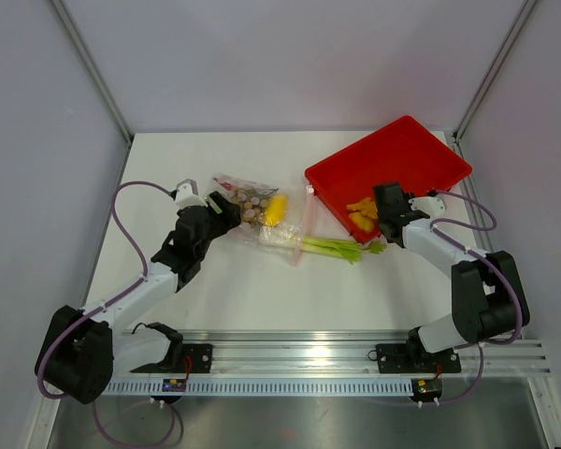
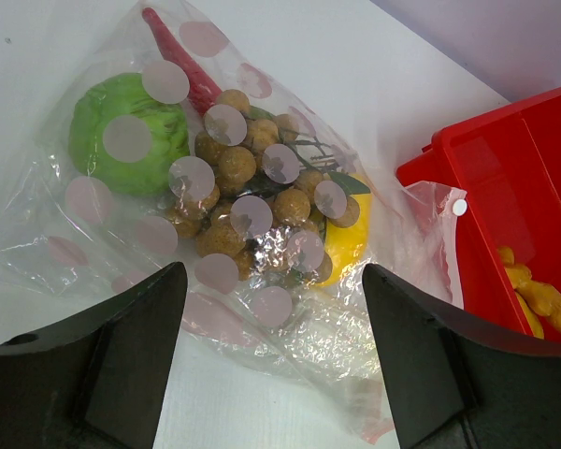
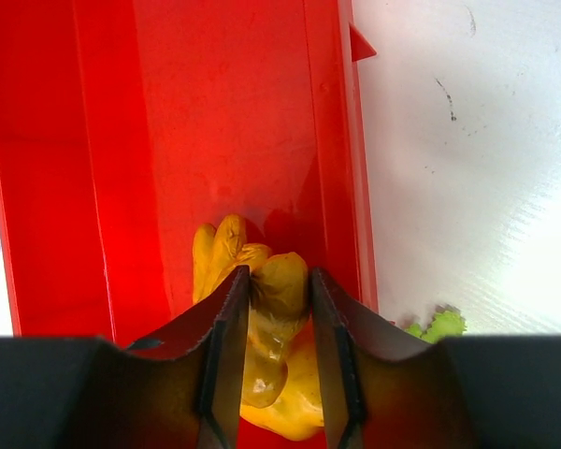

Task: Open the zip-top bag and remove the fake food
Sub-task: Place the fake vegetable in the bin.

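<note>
Top external view: clear crinkly zip-top bag [image 1: 259,213] lies mid-table, holding small tan balls [image 2: 234,187] and a round green fruit [image 2: 122,140]. Green plastic celery stalk [image 1: 337,248] lies at its right edge. Left gripper [image 2: 273,276] hangs over the bag, jaws wide apart. Right gripper [image 3: 279,276] pinches a yellow-orange toy food piece [image 3: 280,292] inside the red rectangular tray [image 3: 215,140].

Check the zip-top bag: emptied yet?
Not empty. In the left wrist view, tan balls, a green fruit and a yellow piece lie inside the zip-top bag.
</note>
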{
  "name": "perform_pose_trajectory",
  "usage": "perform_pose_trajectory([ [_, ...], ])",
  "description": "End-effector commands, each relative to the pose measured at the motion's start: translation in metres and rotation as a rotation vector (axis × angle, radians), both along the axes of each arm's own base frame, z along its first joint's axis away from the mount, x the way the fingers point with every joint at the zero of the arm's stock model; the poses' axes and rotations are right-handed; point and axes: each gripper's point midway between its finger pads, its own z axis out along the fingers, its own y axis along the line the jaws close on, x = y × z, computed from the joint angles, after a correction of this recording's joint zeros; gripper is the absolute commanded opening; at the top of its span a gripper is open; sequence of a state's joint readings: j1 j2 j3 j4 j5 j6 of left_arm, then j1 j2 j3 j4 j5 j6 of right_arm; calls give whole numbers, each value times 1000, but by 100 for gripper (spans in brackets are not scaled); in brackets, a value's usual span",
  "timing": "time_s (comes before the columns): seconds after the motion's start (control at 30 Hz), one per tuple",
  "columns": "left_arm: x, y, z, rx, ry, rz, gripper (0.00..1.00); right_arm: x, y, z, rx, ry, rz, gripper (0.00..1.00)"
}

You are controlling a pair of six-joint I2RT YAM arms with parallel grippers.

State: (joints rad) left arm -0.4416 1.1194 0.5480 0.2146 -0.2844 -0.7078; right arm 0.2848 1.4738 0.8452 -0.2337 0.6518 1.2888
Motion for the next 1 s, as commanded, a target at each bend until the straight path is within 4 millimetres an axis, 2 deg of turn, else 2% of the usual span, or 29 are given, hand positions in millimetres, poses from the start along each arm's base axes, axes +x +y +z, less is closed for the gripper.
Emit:
perform_pose_trajectory([
  [0.0, 9, -6, 24, -33, -67, -8, 79, 1, -5, 6, -4, 5, -20, 41],
  [0.03, 9, -7, 24, -34, -66, -10, 79, 1, -5, 6, -5, 5, -21, 46],
  [0.23, 9, -7, 24, -34, -66, -10, 79, 1, -5, 7, -6, 2, -19, 57],
  [0.53, 9, -6, 24, -31, -66, -7, 79, -1, -4, 16, 7, -23, -8, 66],
  [0.67, 9, -6, 25, -31, -68, -9, 80, -3, -3, 22, 18, -49, 5, 75],
  [0.87, 9, -6, 25, -33, -70, -9, 80, -6, 0, 27, 23, -47, 19, 97],
  [0.97, 8, -6, 26, -34, -72, -9, 80, -7, 2, 31, 33, -52, 40, 99],
])
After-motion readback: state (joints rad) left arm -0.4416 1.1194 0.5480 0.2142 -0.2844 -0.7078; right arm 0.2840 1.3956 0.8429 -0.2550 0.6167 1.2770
